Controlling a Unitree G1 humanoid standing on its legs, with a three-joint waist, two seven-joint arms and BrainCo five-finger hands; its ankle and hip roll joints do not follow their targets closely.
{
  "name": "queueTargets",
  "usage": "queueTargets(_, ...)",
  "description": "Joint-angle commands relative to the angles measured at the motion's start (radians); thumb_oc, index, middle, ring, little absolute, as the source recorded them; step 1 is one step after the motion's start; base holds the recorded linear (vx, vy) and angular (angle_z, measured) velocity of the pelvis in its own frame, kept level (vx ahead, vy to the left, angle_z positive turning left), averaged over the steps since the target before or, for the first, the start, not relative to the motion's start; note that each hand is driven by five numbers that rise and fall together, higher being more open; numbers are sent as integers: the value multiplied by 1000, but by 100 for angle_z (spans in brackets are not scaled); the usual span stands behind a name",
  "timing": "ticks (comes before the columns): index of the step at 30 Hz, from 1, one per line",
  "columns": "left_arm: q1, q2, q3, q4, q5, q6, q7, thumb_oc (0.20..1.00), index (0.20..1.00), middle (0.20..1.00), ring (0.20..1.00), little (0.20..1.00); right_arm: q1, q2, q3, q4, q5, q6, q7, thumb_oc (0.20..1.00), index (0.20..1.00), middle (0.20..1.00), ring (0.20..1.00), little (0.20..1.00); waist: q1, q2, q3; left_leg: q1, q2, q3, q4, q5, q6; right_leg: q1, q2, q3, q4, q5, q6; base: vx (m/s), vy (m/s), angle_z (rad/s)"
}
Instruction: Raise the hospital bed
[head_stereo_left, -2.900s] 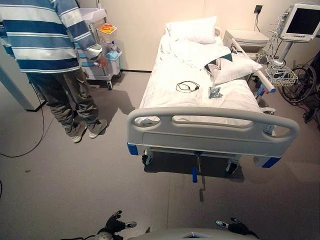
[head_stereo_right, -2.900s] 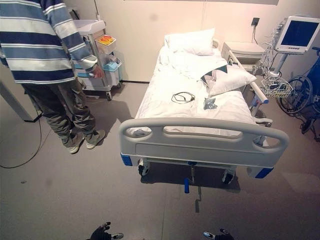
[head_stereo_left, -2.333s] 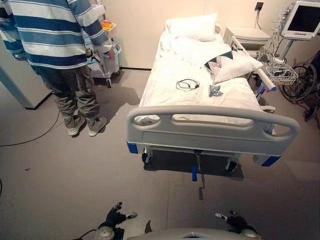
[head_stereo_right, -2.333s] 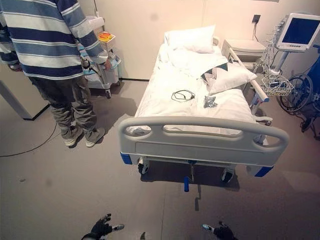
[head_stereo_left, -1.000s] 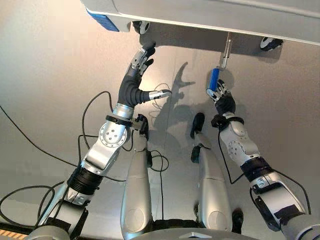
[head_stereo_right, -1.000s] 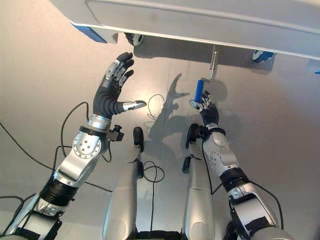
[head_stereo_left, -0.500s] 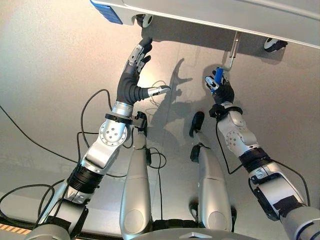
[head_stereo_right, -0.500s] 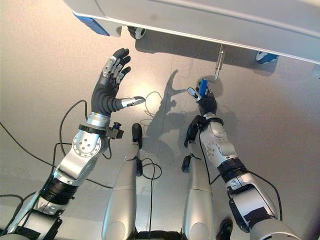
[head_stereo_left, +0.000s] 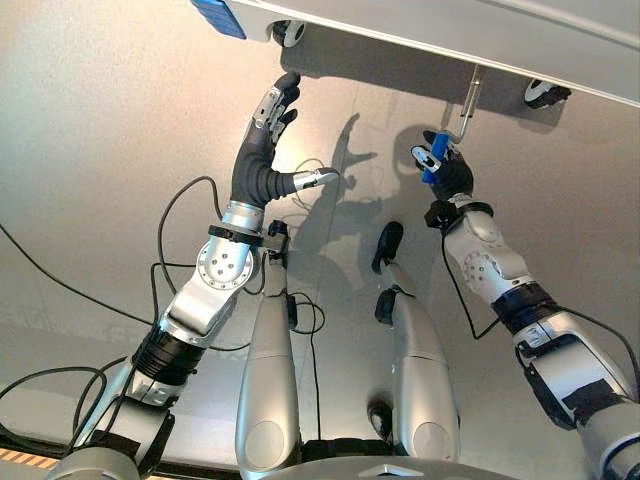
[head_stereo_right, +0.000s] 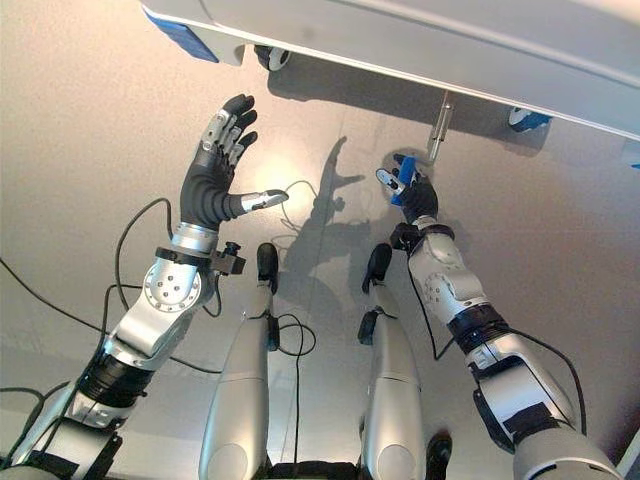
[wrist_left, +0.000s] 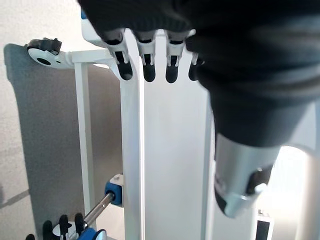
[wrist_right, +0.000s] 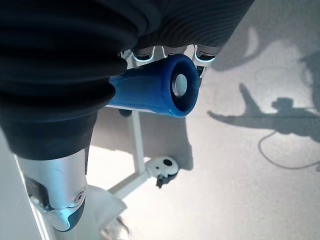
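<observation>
The hospital bed's grey footboard (head_stereo_left: 430, 25) runs along the far edge of the scene. From under it hangs a metal crank rod (head_stereo_left: 468, 100) that ends in a blue crank handle (head_stereo_left: 436, 160). My right hand (head_stereo_left: 447, 180) is open around that handle. Up close in the right wrist view, the blue handle (wrist_right: 155, 87) lies across the palm with the fingers open behind it. My left hand (head_stereo_left: 262, 150) is raised and open, thumb out to the side, just below the bed's left caster (head_stereo_left: 290, 32). Its straight fingers (wrist_left: 145, 65) point at the white bed frame without touching it.
A blue corner bumper (head_stereo_left: 212, 15) marks the bed's left corner, and a second caster (head_stereo_left: 545, 93) sits under the right side. Grey floor spreads out below the footboard on both sides.
The view dropped from the whole bed to the space under its foot end. In the last second my right hand stayed open around the blue handle; the left hand barely moved.
</observation>
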Motion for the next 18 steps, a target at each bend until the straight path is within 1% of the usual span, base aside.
queueTargets(1, 10, 49, 7, -147, 83, -31, 12, 1000, 1000, 1000, 1000, 1000, -132, -23, 0, -57, 39, -57, 20, 1000, 1000, 1000, 1000, 1000, 31, -43, -23, -1, -38, 24, -27, 11, 51, 48, -35, -8, 41, -63, 77, 0, 0, 0)
queueTargets(2, 10, 48, 8, -148, 83, -32, 15, 1000, 1000, 1000, 1000, 1000, -135, -19, 0, -61, 46, -61, 17, 1000, 1000, 1000, 1000, 1000, 31, -43, -23, 1, -39, 23, -28, 11, 52, 50, -34, -6, 40, -63, 77, 0, 0, 0)
queueTargets(3, 10, 48, 8, -148, 83, -32, 15, 1000, 1000, 1000, 1000, 1000, -135, -19, 0, -61, 46, -61, 17, 887, 887, 887, 887, 887, 31, -44, -23, 1, -39, 23, -28, 10, 52, 50, -34, -6, 40, -63, 77, 0, 0, 0)
queueTargets(4, 11, 48, 7, -152, 85, -30, 16, 1000, 1000, 1000, 1000, 1000, -140, -11, -3, -68, 55, -69, 15, 536, 536, 536, 536, 536, 30, -43, -23, 4, -39, 24, -28, 9, 53, 52, -33, -5, 41, -65, 76, 0, 0, 0)
queueTargets(5, 11, 48, 7, -152, 85, -29, 16, 1000, 1000, 1000, 1000, 1000, -140, -11, -3, -68, 55, -69, 15, 391, 391, 391, 391, 391, 30, -43, -23, 5, -39, 24, -28, 9, 53, 52, -33, -5, 41, -65, 76, 0, 0, 0)
queueTargets(6, 12, 47, 7, -155, 87, -28, 19, 1000, 1000, 1000, 1000, 1000, -141, -7, -5, -79, 58, -74, 13, 200, 200, 200, 200, 200, 29, -43, -23, 5, -39, 24, -27, 9, 53, 53, -33, -4, 41, -66, 76, 0, 0, 0)
queueTargets(14, 16, 47, 11, -153, 88, -27, 26, 1000, 1000, 1000, 1000, 1000, -128, 12, -25, -131, 51, -95, 15, 200, 200, 200, 200, 200, 27, -37, -23, 12, -41, 26, -33, 8, 54, 56, -33, 2, 44, -69, 76, 0, 0, 0)
queueTargets(18, 18, 54, 13, -151, 83, -29, 22, 1000, 1000, 1000, 1000, 1000, -121, -1, -41, -173, 63, -109, 18, 200, 200, 200, 200, 200, 22, -36, -23, 7, -43, 26, -26, 5, 53, 51, -32, 8, 50, -73, 75, 0, 0, 0)
